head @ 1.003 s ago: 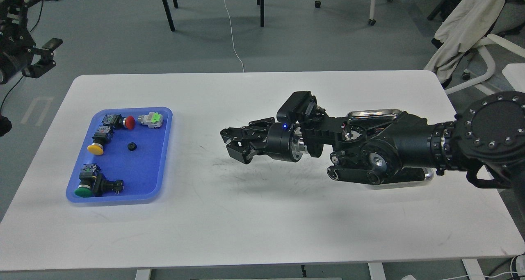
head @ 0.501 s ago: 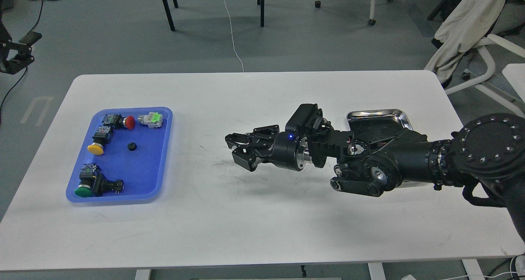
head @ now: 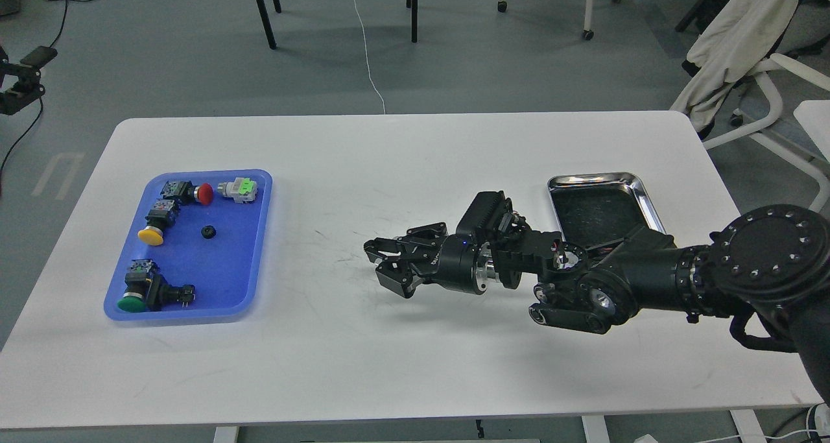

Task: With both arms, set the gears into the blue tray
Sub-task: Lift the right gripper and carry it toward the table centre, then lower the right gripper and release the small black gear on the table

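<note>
The blue tray (head: pixel 228 271) lies on the left side of the white table. One small black gear (head: pixel 208 231) rests flat near the tray's middle. My right arm reaches in from the right, and its gripper (head: pixel 380 262) hovers over the table's middle, far right of the tray. Its fingers stand apart with nothing visible between them. Only a small black part of my left gripper (head: pixel 24 73) shows at the far left edge, off the table, and I cannot make out its fingers.
In the blue tray lie push-buttons with a red cap (head: pixel 205 193), a yellow cap (head: pixel 150 236) and a green cap (head: pixel 131 303), plus a white-green switch (head: pixel 238 189). A steel tray (head: pixel 598 178) sits at the right, partly behind my right arm. A chair (head: pixel 746 54) stands beyond the right corner.
My right arm has drawn back to the right and sunk lower, uncovering the steel tray. My left arm has pulled away toward the left edge. The gear has not moved.
</note>
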Tool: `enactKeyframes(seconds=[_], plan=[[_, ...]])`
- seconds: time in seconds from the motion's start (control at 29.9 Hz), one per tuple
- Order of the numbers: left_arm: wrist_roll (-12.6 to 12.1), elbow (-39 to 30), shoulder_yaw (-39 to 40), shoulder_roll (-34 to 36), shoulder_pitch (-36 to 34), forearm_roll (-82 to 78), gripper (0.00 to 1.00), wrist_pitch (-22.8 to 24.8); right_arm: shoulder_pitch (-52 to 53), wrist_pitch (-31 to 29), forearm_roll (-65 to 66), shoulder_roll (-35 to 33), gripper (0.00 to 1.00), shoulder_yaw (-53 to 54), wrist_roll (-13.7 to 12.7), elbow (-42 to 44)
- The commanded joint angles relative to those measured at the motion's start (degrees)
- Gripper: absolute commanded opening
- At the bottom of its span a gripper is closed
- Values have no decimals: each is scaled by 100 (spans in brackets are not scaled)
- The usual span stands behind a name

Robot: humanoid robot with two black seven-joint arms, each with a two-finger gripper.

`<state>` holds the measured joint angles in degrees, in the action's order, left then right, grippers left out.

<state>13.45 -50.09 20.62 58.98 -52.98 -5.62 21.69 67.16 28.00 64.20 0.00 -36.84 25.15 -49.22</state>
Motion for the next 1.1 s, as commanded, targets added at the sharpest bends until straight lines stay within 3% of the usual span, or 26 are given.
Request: enactKeyframes(seconds=[0.0,0.5,0.74,0.9,1.07], plan=[[0,-132,-5,122,7,8,99,-7,-89,0,75,0,1,-7,-2,97],[0,-370,-5,474,16,8,99,2,-379,-120,163,0,4,-51,-10,211],[0,-422,-5,597,16,8,99,2,-432,-120,154,0,20,-34,-10,273],[0,-519,-5,694,33,8,99,2,-423,-111,154,0,26,-25,-10,290],[8,-545,-5,720,42,8,99,2,-432,-102,119,0,46,10,-19,299]])
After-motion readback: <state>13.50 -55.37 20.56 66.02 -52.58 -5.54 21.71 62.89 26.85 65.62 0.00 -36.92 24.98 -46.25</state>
